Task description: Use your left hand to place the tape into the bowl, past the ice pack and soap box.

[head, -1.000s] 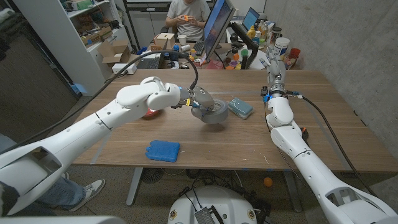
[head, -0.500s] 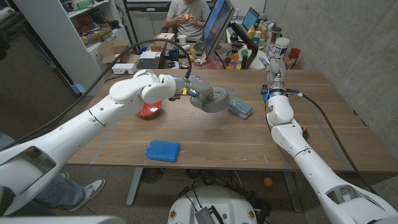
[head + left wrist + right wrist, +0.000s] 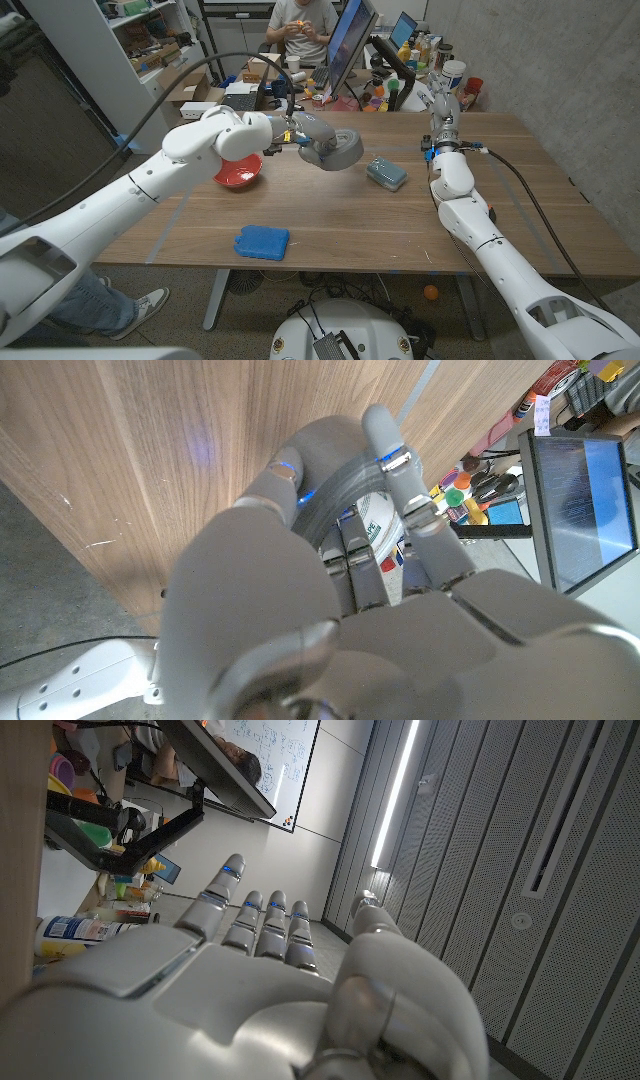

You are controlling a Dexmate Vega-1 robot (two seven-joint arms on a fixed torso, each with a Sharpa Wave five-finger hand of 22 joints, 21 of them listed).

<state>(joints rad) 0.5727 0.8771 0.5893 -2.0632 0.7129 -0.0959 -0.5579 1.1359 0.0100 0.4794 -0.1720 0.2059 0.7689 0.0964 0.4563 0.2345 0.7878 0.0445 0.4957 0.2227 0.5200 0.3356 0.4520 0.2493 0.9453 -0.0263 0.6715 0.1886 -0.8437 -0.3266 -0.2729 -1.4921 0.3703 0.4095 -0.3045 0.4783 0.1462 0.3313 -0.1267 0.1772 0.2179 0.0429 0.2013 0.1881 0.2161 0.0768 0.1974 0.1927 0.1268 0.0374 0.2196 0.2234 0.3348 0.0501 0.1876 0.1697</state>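
Observation:
My left hand grips the grey tape roll and holds it in the air above the table's far middle, just right of the red bowl. In the left wrist view my fingers wrap around the tape roll over the wooden table top. The teal soap box lies on the table to the right of the tape. The blue ice pack lies nearer the front edge. My right hand stands raised at the table's far right, fingers straight and holding nothing.
A monitor and several bottles and small items crowd the table's far edge. A person sits behind it. Cardboard boxes and shelves stand at the back left.
My left hand has lifted the tape almost straight up, near the soap box. The bowl shows more fully now. The right arm is still.

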